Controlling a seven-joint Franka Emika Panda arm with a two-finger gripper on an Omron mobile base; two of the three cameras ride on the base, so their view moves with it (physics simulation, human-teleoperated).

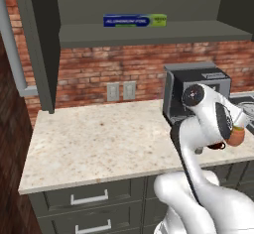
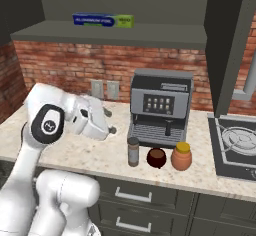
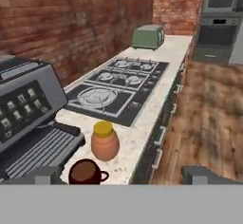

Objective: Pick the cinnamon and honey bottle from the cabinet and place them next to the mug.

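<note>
The cinnamon point(image 2: 133, 151), a slim greyish shaker, stands on the counter in front of the coffee machine. Right of it sits the dark brown mug point(image 2: 157, 157) point(image 3: 85, 173), then the orange honey bottle point(image 2: 181, 156) point(image 3: 104, 142) point(image 1: 237, 138) with its yellow lid; all three are upright and close together. My gripper point(image 2: 110, 121) point(image 3: 122, 175) hangs open and empty over the counter, left of the cinnamon and apart from it. The cabinet point(image 1: 149, 33) point(image 2: 110, 32) is above, its shelf holding a blue foil box point(image 1: 135, 20) point(image 2: 102, 20).
A grey coffee machine point(image 2: 161, 107) point(image 3: 28, 109) point(image 1: 196, 87) stands behind the three items. A cooktop point(image 3: 114, 83) point(image 2: 237, 140) lies to their right, with a green toaster point(image 3: 148, 36) beyond. Drawer units with silver handles point(image 1: 89, 197) run under the counter.
</note>
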